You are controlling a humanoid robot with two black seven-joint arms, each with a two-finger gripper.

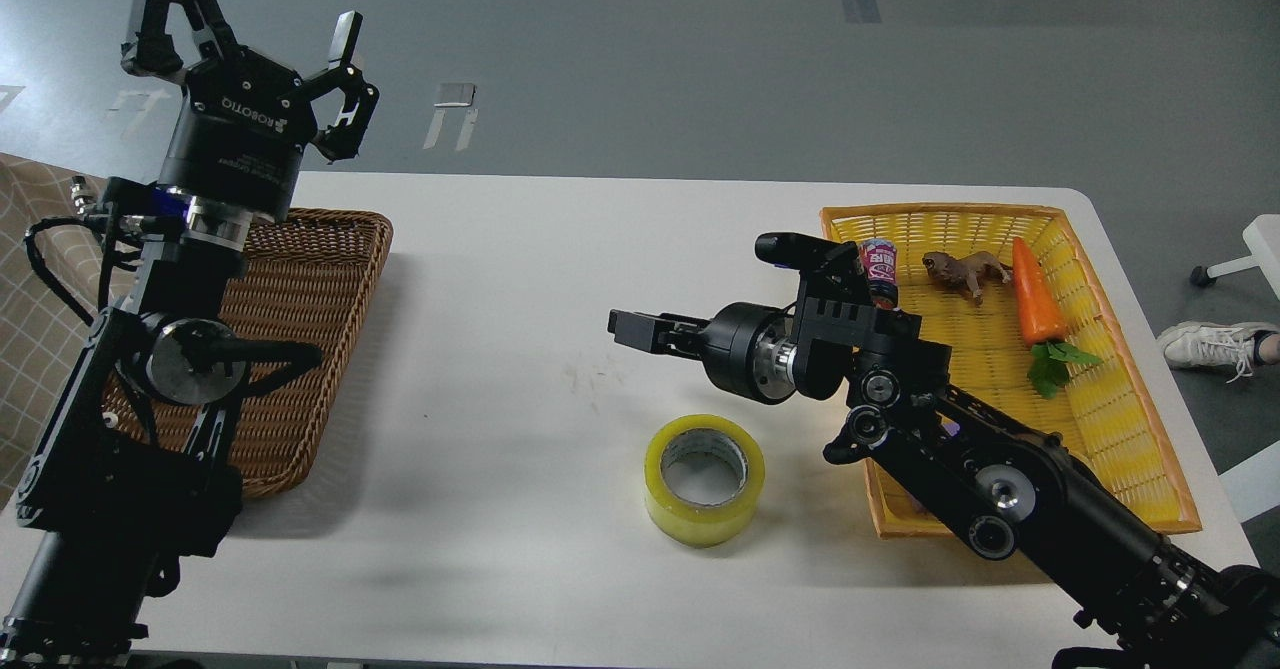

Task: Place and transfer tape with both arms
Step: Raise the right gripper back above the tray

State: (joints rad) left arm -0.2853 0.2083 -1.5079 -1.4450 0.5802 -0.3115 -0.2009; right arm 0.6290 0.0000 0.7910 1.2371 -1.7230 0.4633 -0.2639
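Two black arms reach over the white table (500,249). The left gripper (268,9) is raised high at the table's far left edge, pointing up, with its two fingers spread wide apart and nothing between them. The right gripper (632,329) lies low over the middle of the table, pointing left; it is seen edge-on and dark, so I cannot tell whether its fingers are apart or together. The tape (704,479) lies flat on the table, hole upward, just in front of the right gripper and apart from it. Behind the left arm sits a brown wicker basket (320,279). Under the right arm a yellow basket (1120,409) holds a carrot (1035,299), a ginger root (965,271) and a small can (880,264).
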